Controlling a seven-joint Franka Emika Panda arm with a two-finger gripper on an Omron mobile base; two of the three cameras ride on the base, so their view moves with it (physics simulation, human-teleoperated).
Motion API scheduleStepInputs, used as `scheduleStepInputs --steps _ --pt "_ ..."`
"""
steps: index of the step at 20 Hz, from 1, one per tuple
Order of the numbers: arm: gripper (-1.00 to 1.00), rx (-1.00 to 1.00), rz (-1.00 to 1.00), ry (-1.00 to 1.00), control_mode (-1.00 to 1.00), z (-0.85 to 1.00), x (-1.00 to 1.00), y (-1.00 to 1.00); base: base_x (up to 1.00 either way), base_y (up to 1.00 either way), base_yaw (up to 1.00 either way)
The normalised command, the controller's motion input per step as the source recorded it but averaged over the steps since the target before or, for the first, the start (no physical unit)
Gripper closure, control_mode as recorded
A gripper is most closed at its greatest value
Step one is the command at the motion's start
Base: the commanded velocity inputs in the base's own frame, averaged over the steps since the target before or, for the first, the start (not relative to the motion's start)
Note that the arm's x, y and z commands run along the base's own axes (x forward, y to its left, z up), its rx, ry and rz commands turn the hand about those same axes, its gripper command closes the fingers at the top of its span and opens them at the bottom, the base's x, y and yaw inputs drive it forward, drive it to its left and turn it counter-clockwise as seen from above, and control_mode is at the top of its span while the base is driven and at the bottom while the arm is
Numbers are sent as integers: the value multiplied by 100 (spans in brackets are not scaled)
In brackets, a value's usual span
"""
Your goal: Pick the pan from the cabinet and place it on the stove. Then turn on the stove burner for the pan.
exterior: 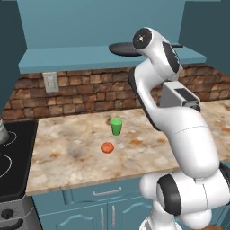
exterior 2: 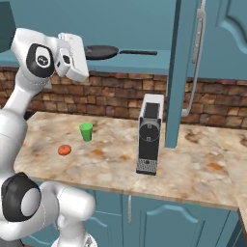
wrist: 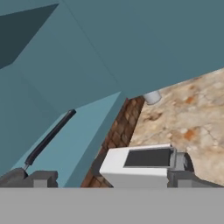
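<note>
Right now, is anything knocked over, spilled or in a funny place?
Nothing is spilled or tipped. The green cup stands upright by a small orange-red thing on the counter. The pan lies flat on the open cabinet's shelf.

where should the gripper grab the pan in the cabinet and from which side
Probably by the long thin black handle. The pan lies flat on the open cabinet shelf, and in the right base view its handle runs sideways along the shelf toward the open door. Coming in from the open front, with the open gripper straddling the handle, looks easier than pinching the low round rim.
</note>
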Motion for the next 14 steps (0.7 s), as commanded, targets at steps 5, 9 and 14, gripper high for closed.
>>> scheduleStepInputs --steps 5,9,14 --pt "-100 1 0 0 -100 0 10 -5 0 0 0" --pt "-100 0 0 0 -100 0 19 -1 0 0 0" --pt "-100 0 0 0 -100 0 19 0 0 0 0"
